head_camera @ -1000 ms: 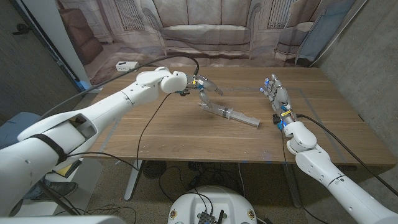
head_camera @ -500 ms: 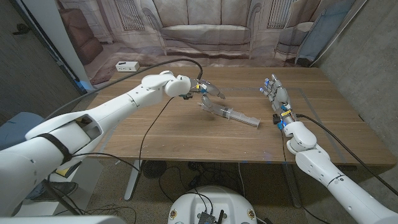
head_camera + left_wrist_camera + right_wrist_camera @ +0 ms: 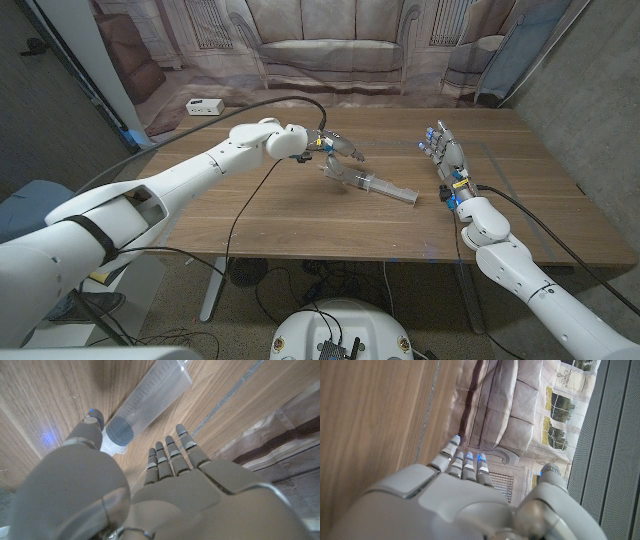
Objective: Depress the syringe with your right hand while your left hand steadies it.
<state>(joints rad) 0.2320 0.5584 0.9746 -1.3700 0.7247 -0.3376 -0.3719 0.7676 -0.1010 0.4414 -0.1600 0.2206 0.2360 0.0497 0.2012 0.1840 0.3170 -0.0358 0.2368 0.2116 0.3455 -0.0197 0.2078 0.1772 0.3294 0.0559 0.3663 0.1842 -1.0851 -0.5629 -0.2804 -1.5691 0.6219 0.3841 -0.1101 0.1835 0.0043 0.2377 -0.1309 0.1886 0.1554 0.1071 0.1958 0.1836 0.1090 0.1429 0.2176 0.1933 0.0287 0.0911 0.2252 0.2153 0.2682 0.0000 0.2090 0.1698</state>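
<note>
A clear plastic syringe (image 3: 368, 182) lies slantwise on the wooden table (image 3: 280, 215), its nozzle end toward my left hand. My left hand (image 3: 336, 144) hovers just behind that end with fingers spread and nothing in it. In the left wrist view the syringe (image 3: 150, 400) and its grey plunger seal show between the thumb and the fingers (image 3: 170, 455), with gaps on both sides. My right hand (image 3: 446, 156) stands to the right of the syringe, well apart from it, fingers extended and empty. The right wrist view shows the right hand (image 3: 465, 490) with the table's far edge beyond it.
A printed sofa backdrop (image 3: 330, 50) hangs behind the table. A white box (image 3: 203, 106) lies on the table's back left corner. A black cable (image 3: 250, 170) loops from my left arm down across the tabletop. Thin tape lines (image 3: 520, 170) mark the table's right part.
My left hand has moved a little to the right and down toward the syringe's nozzle end. The syringe and my right hand have stayed put.
</note>
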